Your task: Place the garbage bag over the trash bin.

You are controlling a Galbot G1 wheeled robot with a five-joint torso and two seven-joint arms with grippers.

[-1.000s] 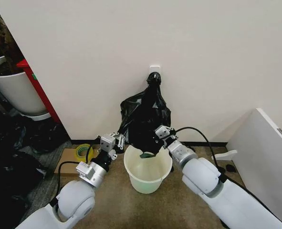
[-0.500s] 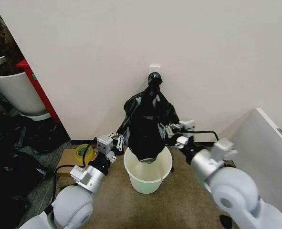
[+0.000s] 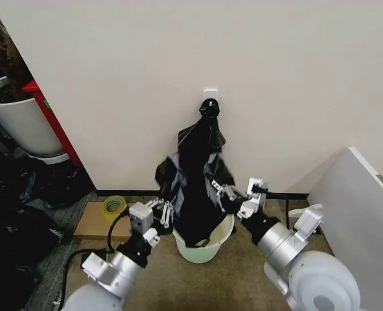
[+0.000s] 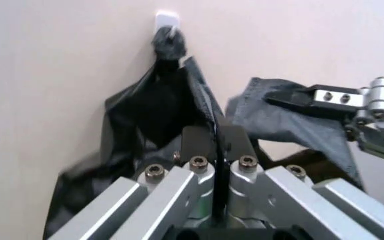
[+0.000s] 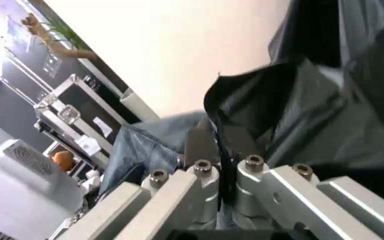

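Observation:
The garbage bag [image 3: 192, 210], black and glossy, hangs wide below a narrower knotted black bunch [image 3: 201, 137] and is held out above the mouth of the off-white trash bin [image 3: 225, 232]. My left gripper [image 3: 166, 212] is shut on the bag's left edge beside the bin rim. My right gripper [image 3: 222, 192] is shut on the right edge, slightly higher. The left wrist view has my left gripper [image 4: 217, 142] pinching thin black film, with the right gripper [image 4: 339, 97] beyond it holding a greyish fold. The right wrist view has my right gripper [image 5: 222, 145] clamped on a crinkled black edge [image 5: 259, 85].
The bunch hangs from a white wall hook [image 3: 209, 95]. A cardboard box [image 3: 91, 223] with a yellow tape roll [image 3: 113, 207] lies on the floor to the left. A large white plant pot [image 3: 19, 123] stands far left, and a white panel [image 3: 366, 214] rises at right.
Both grippers have come up and towards me with the bag's edges. The bag has stretched towards me and now covers most of the bin's opening.

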